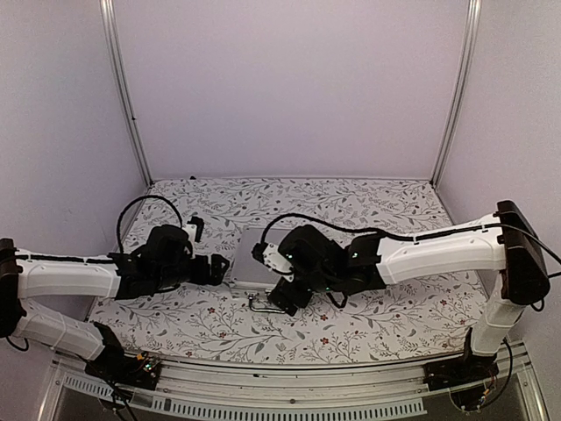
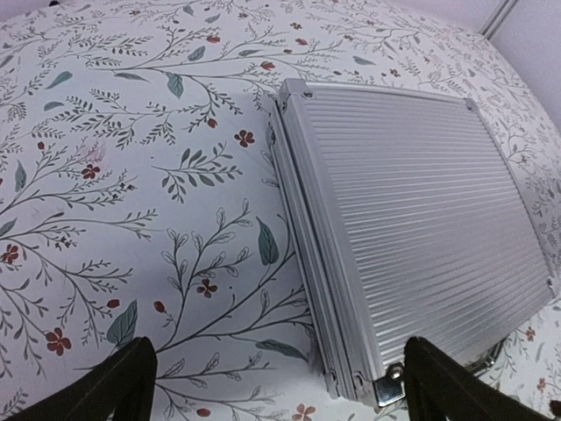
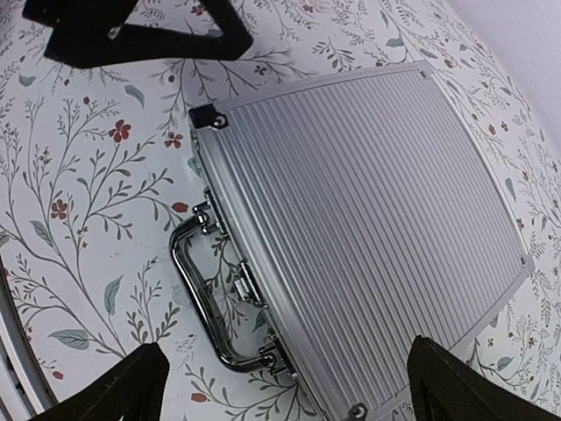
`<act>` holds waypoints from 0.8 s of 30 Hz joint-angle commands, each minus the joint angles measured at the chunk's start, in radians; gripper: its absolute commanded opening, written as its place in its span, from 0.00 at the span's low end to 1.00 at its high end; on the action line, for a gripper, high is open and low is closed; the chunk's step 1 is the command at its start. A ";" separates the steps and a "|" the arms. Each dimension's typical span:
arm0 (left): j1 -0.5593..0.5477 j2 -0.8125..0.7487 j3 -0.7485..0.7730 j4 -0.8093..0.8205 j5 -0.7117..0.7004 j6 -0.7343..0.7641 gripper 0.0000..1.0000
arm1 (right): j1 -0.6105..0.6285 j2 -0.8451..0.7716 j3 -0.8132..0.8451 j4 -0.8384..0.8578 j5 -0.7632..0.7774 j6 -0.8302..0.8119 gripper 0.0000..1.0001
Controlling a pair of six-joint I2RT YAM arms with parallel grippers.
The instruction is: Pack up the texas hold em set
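Observation:
The silver ribbed briefcase (image 1: 248,259) lies flat and closed on the floral cloth, with its chrome handle (image 1: 260,304) toward the near edge. No chips, cards, dice or tokens show. My left gripper (image 1: 216,268) is open and empty at the case's left side. In the left wrist view, the case's corner (image 2: 412,219) lies between the spread fingers (image 2: 123,386). My right gripper (image 1: 285,294) is open and empty above the handle side. In the right wrist view, the case (image 3: 368,210) and handle (image 3: 197,298) lie below the fingers (image 3: 447,386).
The floral tablecloth (image 1: 368,210) covers the table, with white walls and metal frame posts (image 1: 127,96) behind. The left gripper's black fingers (image 3: 131,31) show at the top left of the right wrist view, beyond the case's corner.

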 commanded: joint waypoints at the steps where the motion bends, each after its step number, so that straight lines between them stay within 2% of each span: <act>1: 0.000 -0.032 0.038 -0.024 -0.002 0.027 1.00 | -0.071 -0.107 -0.061 0.050 -0.047 0.073 0.99; 5: 0.009 -0.025 0.060 -0.024 0.028 0.049 1.00 | -0.179 -0.177 -0.108 0.046 -0.103 0.197 0.99; 10: 0.013 0.016 0.080 0.024 0.176 0.051 1.00 | -0.275 -0.202 -0.163 0.062 -0.200 0.359 0.99; 16: 0.014 0.109 0.099 0.095 0.291 0.005 1.00 | -0.287 -0.125 -0.156 0.078 -0.225 0.483 0.99; 24: 0.009 0.228 0.146 0.152 0.395 -0.062 1.00 | -0.301 -0.036 -0.144 0.128 -0.314 0.551 0.99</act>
